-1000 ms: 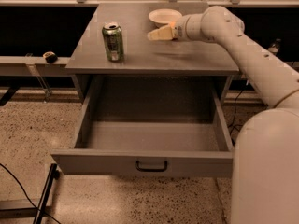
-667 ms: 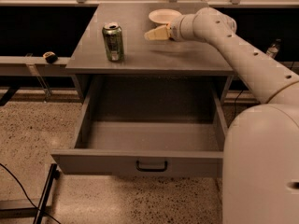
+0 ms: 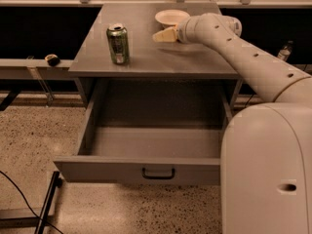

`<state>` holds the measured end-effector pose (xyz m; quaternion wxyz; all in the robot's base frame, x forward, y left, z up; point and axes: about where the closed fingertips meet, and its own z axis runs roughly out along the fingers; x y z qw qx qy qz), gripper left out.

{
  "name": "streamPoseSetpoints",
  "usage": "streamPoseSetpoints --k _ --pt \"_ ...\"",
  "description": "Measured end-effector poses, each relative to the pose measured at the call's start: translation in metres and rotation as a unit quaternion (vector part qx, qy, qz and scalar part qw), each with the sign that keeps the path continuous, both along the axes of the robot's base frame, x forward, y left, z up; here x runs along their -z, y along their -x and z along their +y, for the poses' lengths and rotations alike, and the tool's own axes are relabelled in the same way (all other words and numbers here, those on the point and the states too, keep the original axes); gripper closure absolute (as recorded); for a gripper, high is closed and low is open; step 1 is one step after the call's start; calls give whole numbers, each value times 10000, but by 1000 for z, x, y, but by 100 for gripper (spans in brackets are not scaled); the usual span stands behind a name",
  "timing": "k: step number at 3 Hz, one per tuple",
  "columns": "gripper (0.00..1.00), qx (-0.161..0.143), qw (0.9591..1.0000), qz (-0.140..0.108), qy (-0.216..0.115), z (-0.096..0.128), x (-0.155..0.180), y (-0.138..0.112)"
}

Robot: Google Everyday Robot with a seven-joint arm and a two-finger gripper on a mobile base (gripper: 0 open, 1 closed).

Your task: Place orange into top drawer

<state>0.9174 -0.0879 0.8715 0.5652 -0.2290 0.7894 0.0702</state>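
The top drawer (image 3: pixel 141 168) is pulled out wide, with its grey front panel and dark pull handle (image 3: pixel 158 173) facing me. No orange shows inside it; the orange is partly hidden behind my gripper. My gripper (image 3: pixel 164 34) reaches over the grey cabinet top (image 3: pixel 146 57), just in front of a shallow white bowl (image 3: pixel 171 17). My white arm (image 3: pixel 243 48) stretches to it from the lower right.
A green drink can (image 3: pixel 118 44) stands upright on the cabinet top, left of the gripper. My white base (image 3: pixel 268 169) fills the lower right, beside the drawer's right end. A small dark object (image 3: pixel 51 59) lies on a rail at the left. A cable (image 3: pixel 19 194) crosses the speckled floor.
My gripper has shifted a little to the left over the cabinet top, near the bowl. The can, bowl and drawer have not moved.
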Motion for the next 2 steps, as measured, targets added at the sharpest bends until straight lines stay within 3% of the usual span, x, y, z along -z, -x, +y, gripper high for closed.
streamPoseSetpoints --k 2 --pt "0 294 9991 45 -315 -14 8 -10"
